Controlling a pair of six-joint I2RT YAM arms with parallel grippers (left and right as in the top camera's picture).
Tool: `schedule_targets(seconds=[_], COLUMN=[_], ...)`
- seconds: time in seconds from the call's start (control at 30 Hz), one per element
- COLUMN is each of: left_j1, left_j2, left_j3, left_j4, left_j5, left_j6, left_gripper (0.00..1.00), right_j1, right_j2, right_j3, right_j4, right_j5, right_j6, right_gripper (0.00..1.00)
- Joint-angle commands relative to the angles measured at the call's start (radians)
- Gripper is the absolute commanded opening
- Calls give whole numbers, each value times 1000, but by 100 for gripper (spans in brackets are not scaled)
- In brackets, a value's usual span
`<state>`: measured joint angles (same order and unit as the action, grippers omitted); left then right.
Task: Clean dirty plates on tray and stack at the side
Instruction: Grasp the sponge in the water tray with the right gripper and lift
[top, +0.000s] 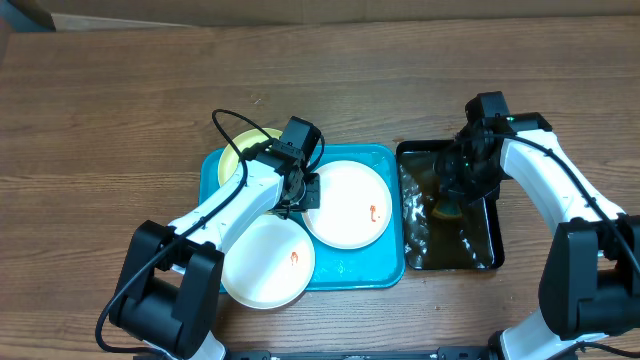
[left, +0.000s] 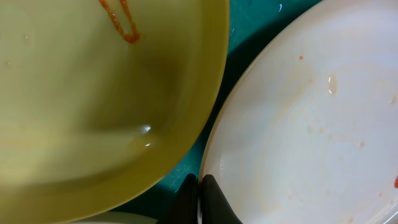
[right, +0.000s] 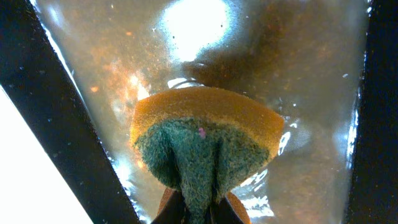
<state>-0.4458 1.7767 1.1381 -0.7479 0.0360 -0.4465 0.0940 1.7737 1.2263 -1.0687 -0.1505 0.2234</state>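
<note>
Turquoise plastic tray (top: 345, 268) sits mid-tabletop (top: 120, 100) and carries all three plates. The yellow-green plate (top: 245, 145) is at its far left corner, the right-hand white plate (top: 345, 205) is in its right half, and the near white plate (top: 265, 265) overhangs its front left edge. All three show an orange-red smear (top: 373, 212), so none looks cleaned yet.

The left tool (top: 298, 195) is clenched, and in the wrist view its fingers (left: 186, 199) appear pinched on the bare rim of the right-hand white plate (left: 311, 124). That is a thin, glossy hold. If the plate is lifted or tilted it could slide out and drop. The yellow-green plate (left: 93, 93) lies just beside that rim, so a sideways pull could scrape or shove it. The overhanging near white plate lies right under the left arm, where a low sweep could tip it off the tray.

The right tool (right: 196, 211) is clamped on a yellow sponge with a green scouring face (right: 205, 137). The sponge is dipped in the murky water of the black tray (top: 498, 235) to the right. Lifted soaked, it would likely drip dirty water across the gap and onto the plates. A hard squeeze in the middle of the black tray could slop water over the rim.

No brand, label or writing can be read in any view.
</note>
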Motion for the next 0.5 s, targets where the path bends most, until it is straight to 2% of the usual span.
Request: schedule_targets(seconds=[0.0, 0.23, 0.47], left_j1=[-9, -10, -9], left_j2=[8, 8, 8], left_j3=[19, 19, 16], left_j4=[-4, -19, -29], left_j5=[-17, -16, -10], left_j6=[-4, -3, -3], left_gripper=[4, 4, 4], right_j1=[4, 14, 14], right_j2=[-24, -24, -24], right_j3=[33, 33, 116], right_j4=[5, 23, -37], right_j5=[40, 104, 6], right_j6=[12, 13, -38], right_gripper=[4, 4, 4])
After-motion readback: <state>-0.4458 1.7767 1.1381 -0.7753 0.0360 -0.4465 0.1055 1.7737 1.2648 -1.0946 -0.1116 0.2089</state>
